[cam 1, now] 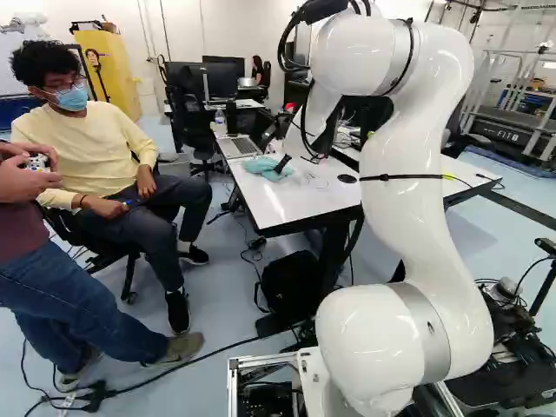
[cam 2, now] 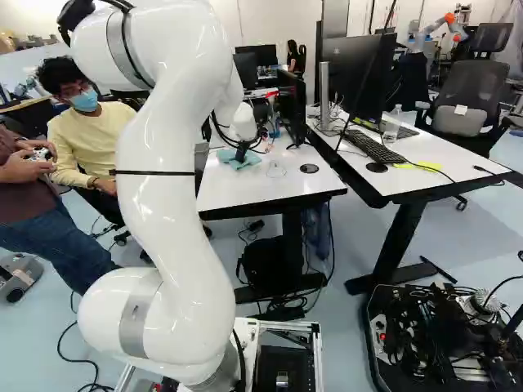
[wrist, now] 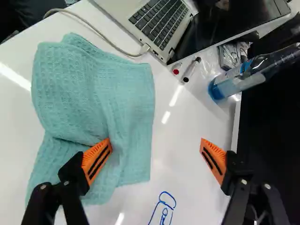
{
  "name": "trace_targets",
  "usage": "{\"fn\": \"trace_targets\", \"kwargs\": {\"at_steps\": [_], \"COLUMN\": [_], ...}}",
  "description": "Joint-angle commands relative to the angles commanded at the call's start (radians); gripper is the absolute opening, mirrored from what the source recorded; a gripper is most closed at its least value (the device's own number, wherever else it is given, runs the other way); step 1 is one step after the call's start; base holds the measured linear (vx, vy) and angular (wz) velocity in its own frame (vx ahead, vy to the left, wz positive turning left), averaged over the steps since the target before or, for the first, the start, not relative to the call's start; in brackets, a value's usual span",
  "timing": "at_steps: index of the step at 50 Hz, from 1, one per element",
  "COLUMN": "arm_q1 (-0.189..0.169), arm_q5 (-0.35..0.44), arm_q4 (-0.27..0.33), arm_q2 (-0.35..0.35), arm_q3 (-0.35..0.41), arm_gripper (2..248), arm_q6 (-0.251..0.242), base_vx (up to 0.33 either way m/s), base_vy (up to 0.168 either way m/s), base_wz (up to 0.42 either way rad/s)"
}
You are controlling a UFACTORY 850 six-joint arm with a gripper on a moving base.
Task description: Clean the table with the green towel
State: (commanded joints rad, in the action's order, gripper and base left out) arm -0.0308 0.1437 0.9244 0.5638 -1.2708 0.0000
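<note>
Log gripper [wrist: 156,143] as wide-fingered, holding nothing. Treat green towel [wrist: 93,89] as light, limp; pinch bunched fold beside towel-side finger.

It's a robotics lab — white arm [cam 1: 404,165], another robot [cam 2: 435,28] (far back), monitors [cam 2: 356,72], desks [cam 2: 394,184].

Gap between towel [wrist: 93,84] and bottle [wrist: 238,80]; laptop [wrist: 157,26] obstructs beyond.
</note>
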Motion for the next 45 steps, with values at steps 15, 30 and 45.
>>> {"fn": "trace_targets", "kwargs": {"at_steps": [15,30,45], "arm_q1": [0.004,0.037,0.065], "arm_q5": [0.002,0.002,0.002], "arm_q4": [0.068,0.07,0.07], "arm_q2": [-0.003,-0.036,-0.044], "arm_q3": [0.004,0.048,0.055], "arm_gripper": [247,247,247], "arm_q6": [0.0,0.0,0.0], "base_vx": [0.0,0.0,0.0], "base_vy": [0.0,0.0,0.0], "base_wz": [0.0,0.0,0.0]}}
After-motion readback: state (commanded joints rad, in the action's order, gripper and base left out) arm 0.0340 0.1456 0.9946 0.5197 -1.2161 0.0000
